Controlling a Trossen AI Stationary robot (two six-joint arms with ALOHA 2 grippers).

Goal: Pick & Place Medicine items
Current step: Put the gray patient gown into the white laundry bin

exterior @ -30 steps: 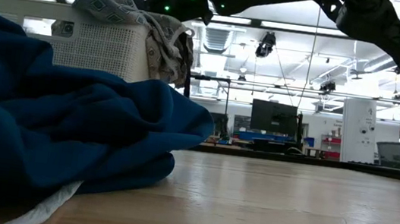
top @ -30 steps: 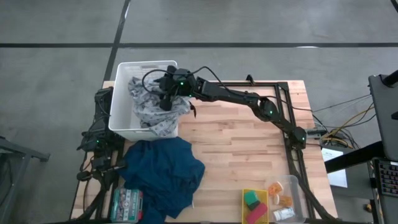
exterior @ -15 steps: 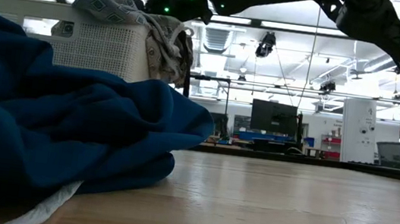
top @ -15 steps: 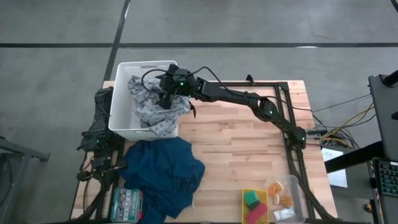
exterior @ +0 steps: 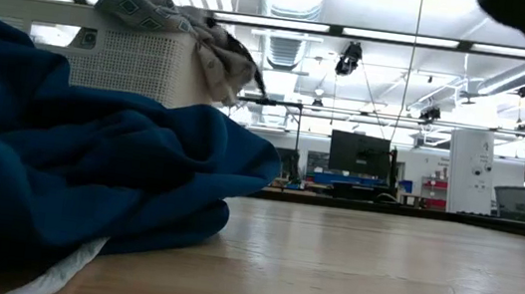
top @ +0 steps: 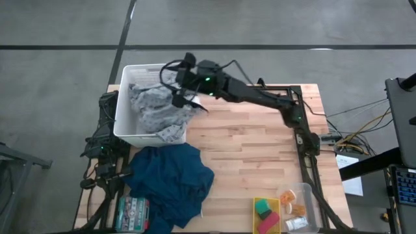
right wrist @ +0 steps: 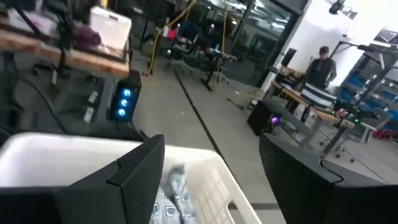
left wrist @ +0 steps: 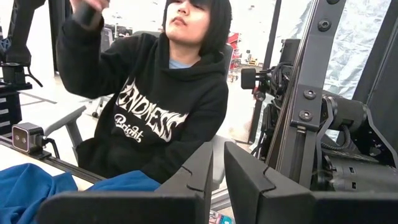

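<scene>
- Small white carton (top: 296, 224) lying in the clear tray (top: 314, 203) at the near right corner of the table (top: 260, 149); long axis running left to right; printed face too small to read
- Tiny orange pieces (top: 293, 203) in the same tray, just beyond the carton; shapes not distinguishable
- Yellow bin (top: 256, 205) with green and pink blocks (top: 265, 216) just left of the tray
- Right gripper (top: 184, 81) raised over the right rim of the white basket (top: 125, 107) at the far left; fingers (right wrist: 134, 180) spread apart and empty in the right wrist view, the basket rim and a scrap of patterned grey cloth (top: 156, 114) showing between them
- Left gripper (left wrist: 217, 180) folded at the table's left edge; fingers nearly pressed together with only a narrow slit, nothing pinched
- High view alone showing tray, carton and both arms; low view filled at left by the blue cloth (exterior: 59, 172), with the basket and draped grey cloth behind it, none of the medicine items visible there
- Left wrist view alone showing a person in a black hoodie (left wrist: 155, 118) seated beyond the table, one arm raised
- Green-and-white box (top: 132, 213) at the near left corner beside the blue cloth
</scene>
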